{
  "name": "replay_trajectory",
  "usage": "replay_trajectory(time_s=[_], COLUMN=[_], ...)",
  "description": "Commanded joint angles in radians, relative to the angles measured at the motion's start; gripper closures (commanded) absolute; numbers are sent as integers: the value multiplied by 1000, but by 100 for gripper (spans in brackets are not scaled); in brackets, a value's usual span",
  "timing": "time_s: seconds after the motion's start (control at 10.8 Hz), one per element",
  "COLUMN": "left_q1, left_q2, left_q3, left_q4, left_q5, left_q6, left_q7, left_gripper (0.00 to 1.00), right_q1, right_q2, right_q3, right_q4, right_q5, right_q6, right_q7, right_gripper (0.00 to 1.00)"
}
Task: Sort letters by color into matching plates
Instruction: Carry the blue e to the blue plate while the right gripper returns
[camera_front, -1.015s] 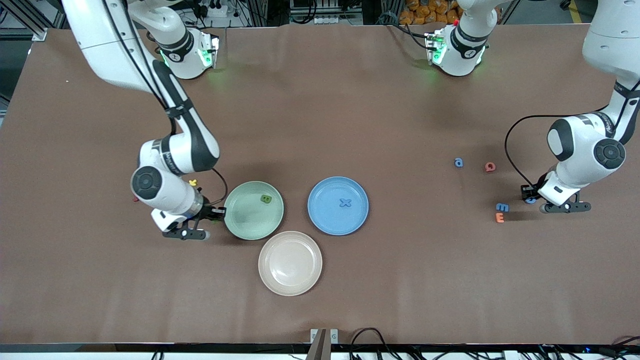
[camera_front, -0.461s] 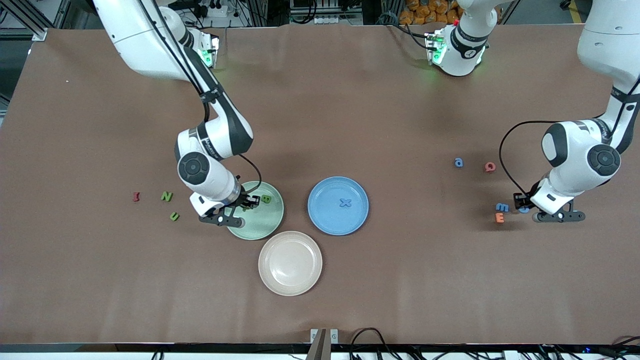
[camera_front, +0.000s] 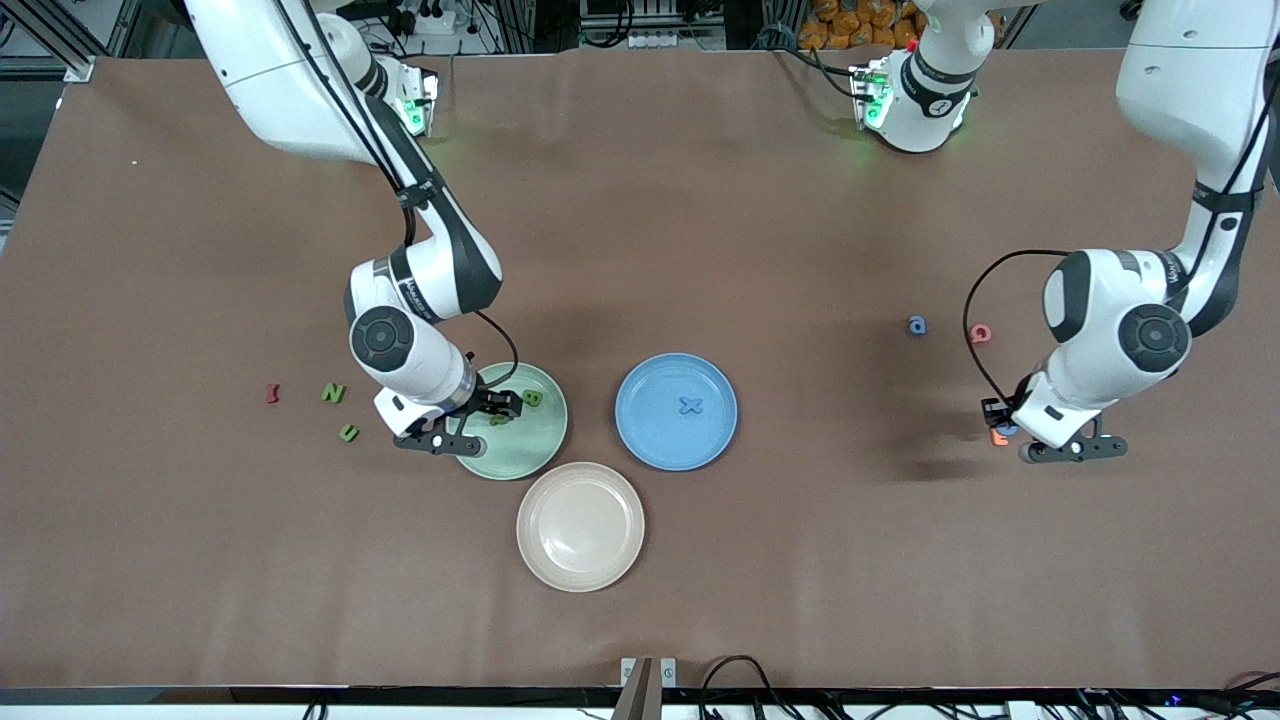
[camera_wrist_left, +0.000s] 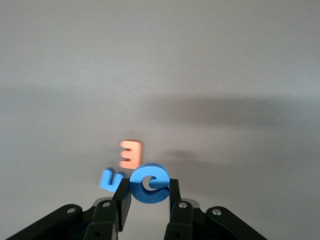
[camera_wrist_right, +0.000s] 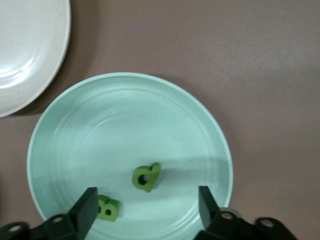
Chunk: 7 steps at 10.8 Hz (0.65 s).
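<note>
Your right gripper (camera_wrist_right: 145, 205) hangs over the pale mint green plastic plate (camera_front: 540, 440), fingers spread wide and holding nothing. Two dark green foam letters lie in that plate: a P (camera_wrist_right: 146, 177) directly between the open fingers and a B (camera_front: 533, 397) beside it.

Your left gripper (camera_wrist_left: 145, 192) is up over the table at the left arm's end, fingers narrow and clamped on a blue foam G (camera_wrist_left: 149, 183). Below it you can see a blue foam E (camera_wrist_left: 110, 179) and an orange foam E (camera_wrist_left: 131, 154) on the table.

The medium blue plastic plate (camera_front: 650, 435) holds a blue X (camera_front: 690, 405). Dark green N (camera_front: 333, 393) and U (camera_front: 348, 432) remain on the table, toward the right arm's end. A blue a (camera_front: 917, 325) lies on the table toward the left arm's end.
</note>
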Motion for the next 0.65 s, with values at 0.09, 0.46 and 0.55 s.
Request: replay_trajectory(time_s=[0.09, 0.46, 0.55], left_q1=[-85, -83, -92], left_q2=[-15, -15, -9], left_q3=[-31, -169, -189], left_q4=[32, 105, 119], left_q5=[-10, -10, -10], left_q6=[-74, -179, -201], left_q7=[-184, -368, -413], left_gripper=[100, 100, 100], right_q1=[-35, -108, -128], right_q2=[-17, -17, -17], right_q3=[-31, -38, -38], right_q4=[6, 12, 12], right_q5=[0, 0, 0], right_q6=[-37, -36, -36], right_q7=[-107, -222, -254], right_gripper=[0, 0, 0])
